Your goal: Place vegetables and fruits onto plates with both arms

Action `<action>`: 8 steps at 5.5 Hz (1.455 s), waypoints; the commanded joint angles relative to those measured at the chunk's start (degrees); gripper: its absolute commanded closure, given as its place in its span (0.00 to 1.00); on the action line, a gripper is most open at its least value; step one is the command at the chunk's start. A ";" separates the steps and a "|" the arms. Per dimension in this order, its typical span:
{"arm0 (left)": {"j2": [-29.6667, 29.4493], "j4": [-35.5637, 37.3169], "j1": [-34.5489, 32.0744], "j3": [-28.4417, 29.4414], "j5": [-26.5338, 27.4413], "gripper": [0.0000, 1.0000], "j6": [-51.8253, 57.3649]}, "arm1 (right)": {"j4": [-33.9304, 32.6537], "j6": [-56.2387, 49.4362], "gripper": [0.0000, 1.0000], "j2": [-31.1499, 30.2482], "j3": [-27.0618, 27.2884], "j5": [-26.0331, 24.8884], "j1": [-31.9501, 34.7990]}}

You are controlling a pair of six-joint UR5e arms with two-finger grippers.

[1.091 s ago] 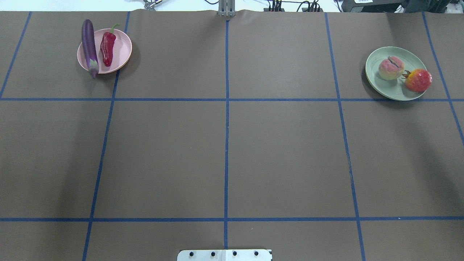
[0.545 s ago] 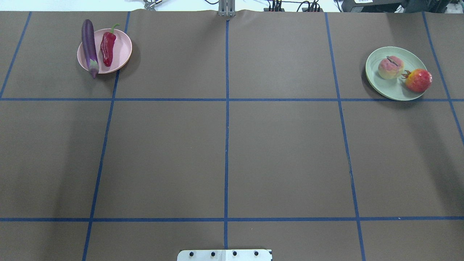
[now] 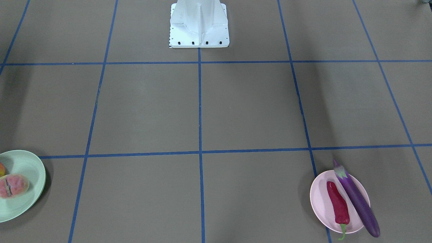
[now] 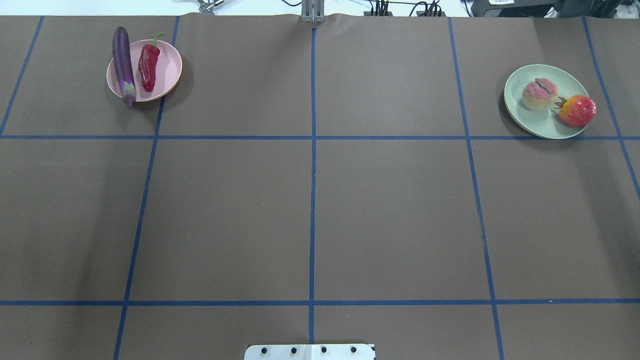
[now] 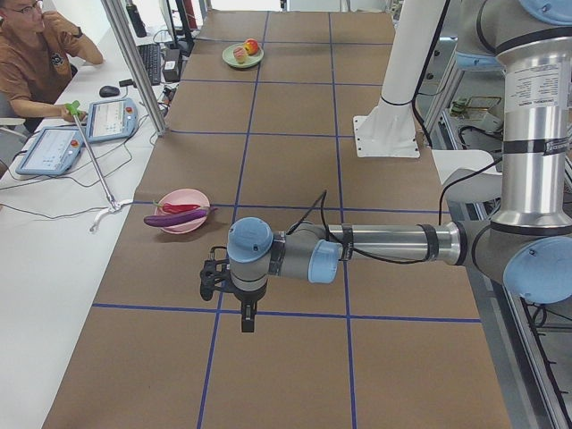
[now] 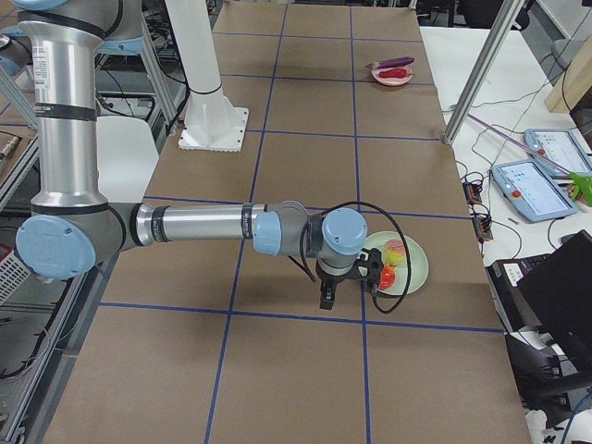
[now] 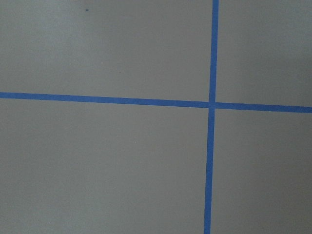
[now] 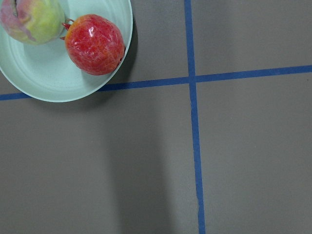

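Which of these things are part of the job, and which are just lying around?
Part of the job: eggplant, chili pepper, pink plate, peach, pomegranate, green plate, left arm, right arm.

Just around: white base block, blue tape grid, tablets, seated man.

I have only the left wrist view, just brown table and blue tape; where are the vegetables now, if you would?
Observer: The eggplant and the chili pepper both lie on the pink plate, the eggplant along its rim.
Operator: Thank you. And the fruits?
Observer: The peach and the pomegranate sit together on the green plate.
Operator: Is the left arm close to either plate?
Observer: No; in the left side view the left arm has its jaws hanging over the table, apart from the pink plate.
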 commanded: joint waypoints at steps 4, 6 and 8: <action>-0.36 0.42 -0.44 -0.01 2.97 0.00 3.34 | 0.09 0.03 0.00 0.22 -0.60 0.15 1.14; 0.42 0.25 -0.52 0.17 2.53 0.00 3.43 | 0.18 0.11 0.00 0.48 0.01 -0.20 1.14; 0.61 0.25 -0.61 0.08 2.27 0.00 3.43 | 0.18 -0.15 0.00 0.57 0.10 -0.29 1.14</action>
